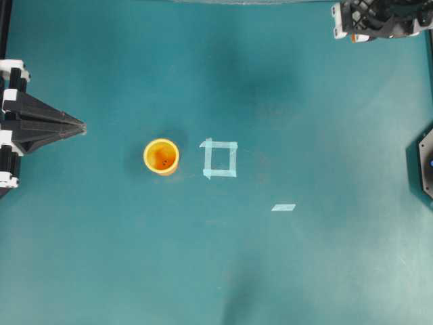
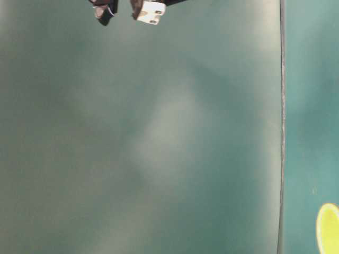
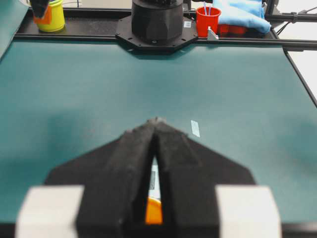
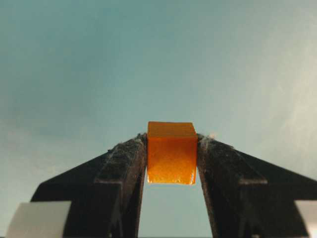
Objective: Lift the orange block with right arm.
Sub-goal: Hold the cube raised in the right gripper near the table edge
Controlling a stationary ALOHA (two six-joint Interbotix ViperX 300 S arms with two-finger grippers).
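Fingers of the right gripper are clamped on the block, one black pad pressed to each side face, the cube sitting square between the tips with its top face clear. Nothing but blurred teal shows below and behind it in the right wrist view, so the block hangs in the air, not on the table.

Largest first: the table fills the overhead view, with the left gripper parked at the left edge, its fingers together to a point. The right gripper sits in the top right corner of that view, well apart from the cup near the middle. Just beside the cup lies a tape square, and farther right a small tape strip.

As for progress, I judge the lift essentially done: the block is gripped and off the surface. What is left, if anything, is only to hold it steady.

The views differ in what they give. Only the right wrist view shows the grip plainly; overhead, just a sliver of orange peeks under the white parts. The table-level view catches only the fingertips at its top edge and a slice of the cup at lower right. The left wrist view shows the closed left fingers, with orange through the slit between them.
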